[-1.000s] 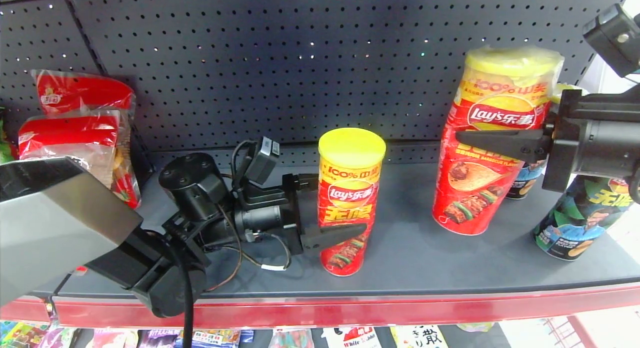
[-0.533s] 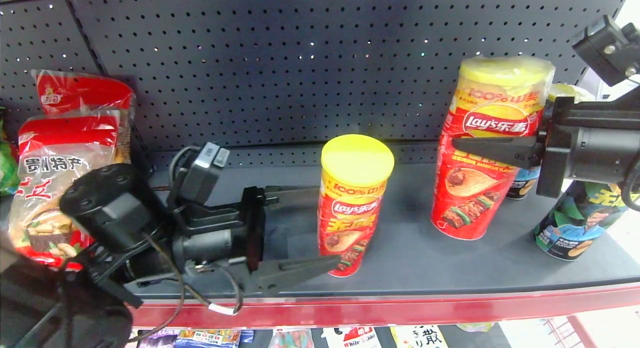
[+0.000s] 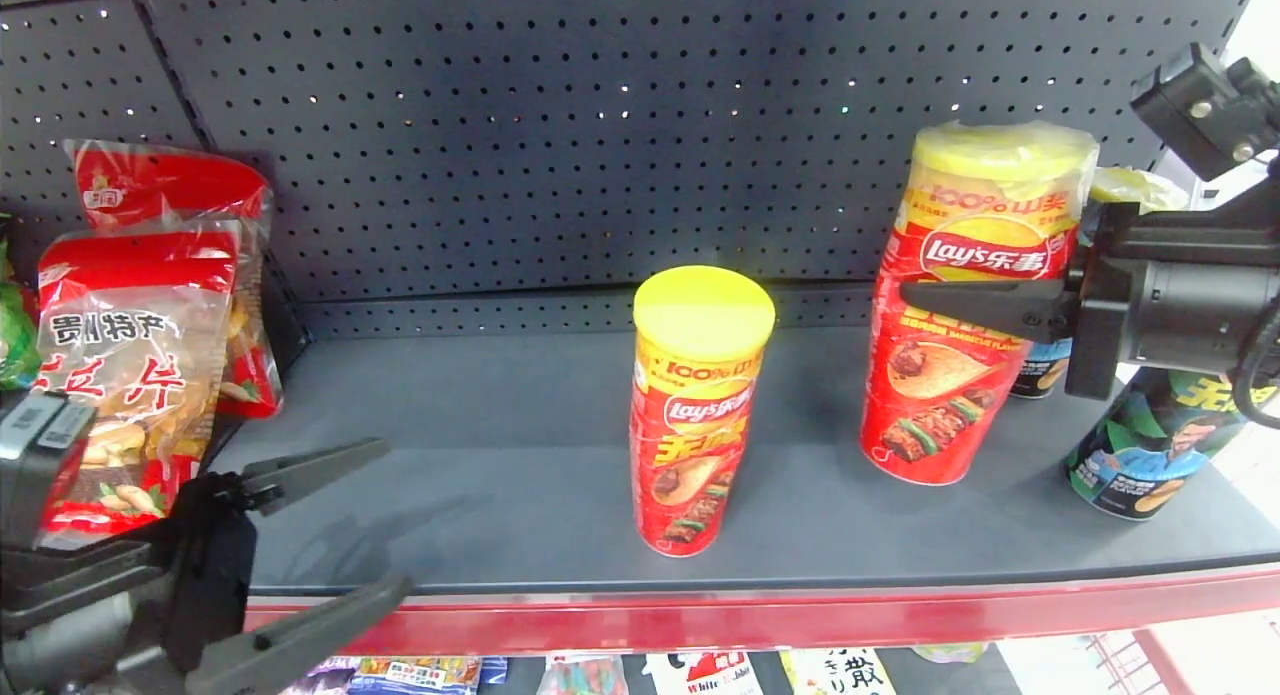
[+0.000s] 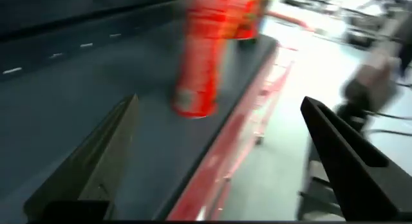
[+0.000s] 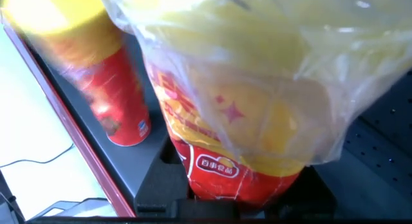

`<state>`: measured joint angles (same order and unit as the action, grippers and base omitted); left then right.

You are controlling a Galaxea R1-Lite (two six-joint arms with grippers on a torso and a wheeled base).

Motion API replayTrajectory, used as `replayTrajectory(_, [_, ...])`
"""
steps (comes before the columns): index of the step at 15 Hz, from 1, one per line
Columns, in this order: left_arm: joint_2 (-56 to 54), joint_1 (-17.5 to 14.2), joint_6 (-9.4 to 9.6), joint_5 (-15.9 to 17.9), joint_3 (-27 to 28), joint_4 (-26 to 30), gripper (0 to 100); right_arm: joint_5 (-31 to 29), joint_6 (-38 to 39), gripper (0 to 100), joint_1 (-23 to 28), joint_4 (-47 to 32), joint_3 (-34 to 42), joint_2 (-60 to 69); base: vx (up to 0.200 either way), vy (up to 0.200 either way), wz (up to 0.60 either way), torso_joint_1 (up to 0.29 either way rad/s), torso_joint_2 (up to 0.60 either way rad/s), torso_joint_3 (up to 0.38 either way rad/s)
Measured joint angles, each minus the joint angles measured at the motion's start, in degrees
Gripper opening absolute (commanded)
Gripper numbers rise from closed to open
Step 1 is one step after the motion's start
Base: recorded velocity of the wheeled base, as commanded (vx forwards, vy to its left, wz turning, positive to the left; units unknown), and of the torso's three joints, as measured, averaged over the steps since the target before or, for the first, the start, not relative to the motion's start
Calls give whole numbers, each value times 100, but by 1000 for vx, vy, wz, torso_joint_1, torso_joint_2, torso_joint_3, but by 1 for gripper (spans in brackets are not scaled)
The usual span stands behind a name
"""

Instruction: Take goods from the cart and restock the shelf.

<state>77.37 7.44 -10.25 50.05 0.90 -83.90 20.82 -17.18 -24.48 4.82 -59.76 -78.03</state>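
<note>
At shelf lip (image 3: 800, 615), left gripper (image 3: 395, 515): spread wide, nothing held.
Right gripper (image 3: 945, 295): clamped on pack (image 3: 985, 225).
Can (image 3: 700, 405): stood near lip, open room leftward.

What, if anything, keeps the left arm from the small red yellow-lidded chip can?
Probably nothing, so yes. The open left tool sits at the front edge of the grey metal shelf; only bare shelf lies between it and the small red yellow-lidded chip can.

You get bright, even light on the shelf (image 3: 520, 445). Left of the small can (image 3: 697, 415) a soft shadow lies on it. Far right of the can, daylight blows out white. Behind it, pinpoints glint on the pegboard (image 3: 500, 125).
</note>
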Motion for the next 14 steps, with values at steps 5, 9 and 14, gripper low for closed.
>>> replayTrajectory(5, [-723, -823, 108, -892, -74, 701, 100, 4, 7, 0, 0, 5, -24, 17, 0, 0, 0, 0, 0, 0])
replayTrajectory(9, [-1682, -1239, 304, -928, -77, 1709, 100, 15, 13, 0, 48, 62, -38, 50, 0, 0, 0, 0, 0, 0])
replayTrajectory(14, [-4207, -1872, 402, -1130, -35, 5457, 100, 9, 23, 0, 144, 249, 17, 55, 0, 0, 0, 0, 0, 0])
